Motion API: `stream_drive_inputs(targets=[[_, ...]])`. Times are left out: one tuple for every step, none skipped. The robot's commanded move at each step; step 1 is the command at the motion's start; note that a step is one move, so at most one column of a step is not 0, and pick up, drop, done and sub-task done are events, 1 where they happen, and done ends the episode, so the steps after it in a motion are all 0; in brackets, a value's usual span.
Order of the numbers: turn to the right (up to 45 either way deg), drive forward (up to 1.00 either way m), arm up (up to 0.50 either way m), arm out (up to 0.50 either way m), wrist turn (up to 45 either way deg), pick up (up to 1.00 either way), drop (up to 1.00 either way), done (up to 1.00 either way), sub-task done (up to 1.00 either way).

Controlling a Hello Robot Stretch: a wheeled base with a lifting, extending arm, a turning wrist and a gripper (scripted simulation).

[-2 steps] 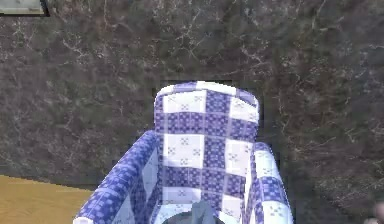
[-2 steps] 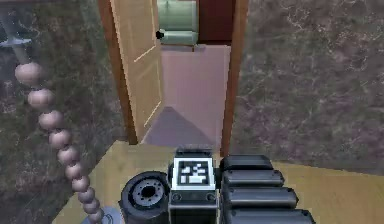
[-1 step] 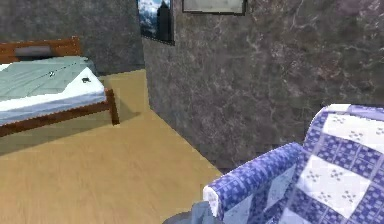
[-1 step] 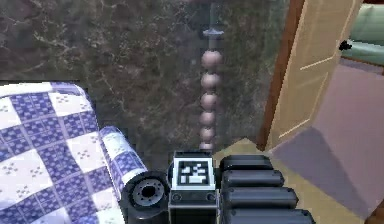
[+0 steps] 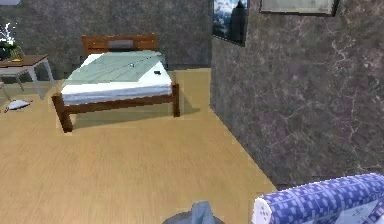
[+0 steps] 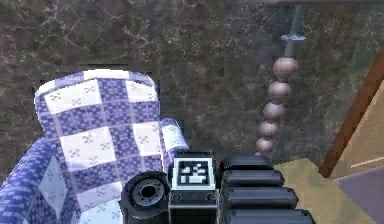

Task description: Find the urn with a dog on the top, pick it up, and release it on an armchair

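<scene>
Ahead of the robot, bare wooden plank floor [image 5: 130,170] runs open as far as a wooden-framed bed with a pale green cover [image 5: 118,78]. A dark marbled stone wall [image 5: 300,100] closes off the forward view's right. Close beside the robot stands a blue-and-white checked fabric armchair [image 6: 95,125], backed against dark wall, its back upright and its seat facing the robot. Where the urn with the dog is, I cannot tell. Low in the arm side view, the dark ribbed arm [image 6: 255,190] sits short and stacked, with a white marked square [image 6: 195,172] at its end. The gripper [image 6: 150,197] shows as a dark body just left of that, near the chair's seat edge. Whether it grips anything, I cannot tell.
</scene>
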Motion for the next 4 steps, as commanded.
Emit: stream_drive_inputs(targets=[[0.0, 0.00, 0.00, 0.38, 0.0, 0.00, 0.00, 0.00, 0.00], [0.0, 0.00, 0.00, 0.00, 39.0, 0.00, 0.00, 0.00, 0.00], [0.0, 0.00, -0.38, 0.00, 0.0, 0.00, 0.00, 0.00, 0.00], [0.0, 0.00, -0.50, 0.00, 0.0, 0.00, 0.00, 0.00, 0.00]])
